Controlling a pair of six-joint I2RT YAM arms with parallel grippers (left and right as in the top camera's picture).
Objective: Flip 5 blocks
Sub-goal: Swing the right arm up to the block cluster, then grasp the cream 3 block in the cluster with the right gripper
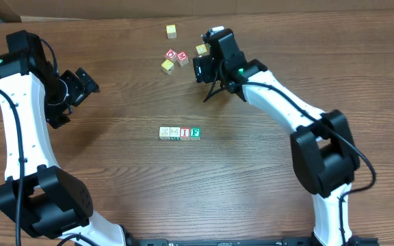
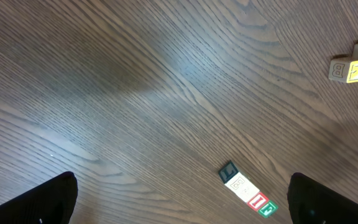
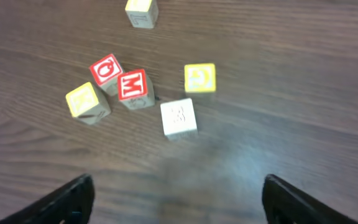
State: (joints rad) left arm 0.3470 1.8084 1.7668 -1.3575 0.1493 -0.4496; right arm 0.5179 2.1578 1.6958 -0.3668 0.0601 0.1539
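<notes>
**Wood table (image 1: 115, 178), 4 blocks (image 1: 180, 133) in a row, 6 loose**

4 sit in a row mid-table. Pale blocks lie beside the red cubes (image 3: 132, 84), ahead of the right gripper (image 3: 179, 198), fingers apart, empty. Idle left gripper (image 1: 86, 80) also wide apart. Likely light, hard, tippy: pinch opposite flat sides.
</notes>
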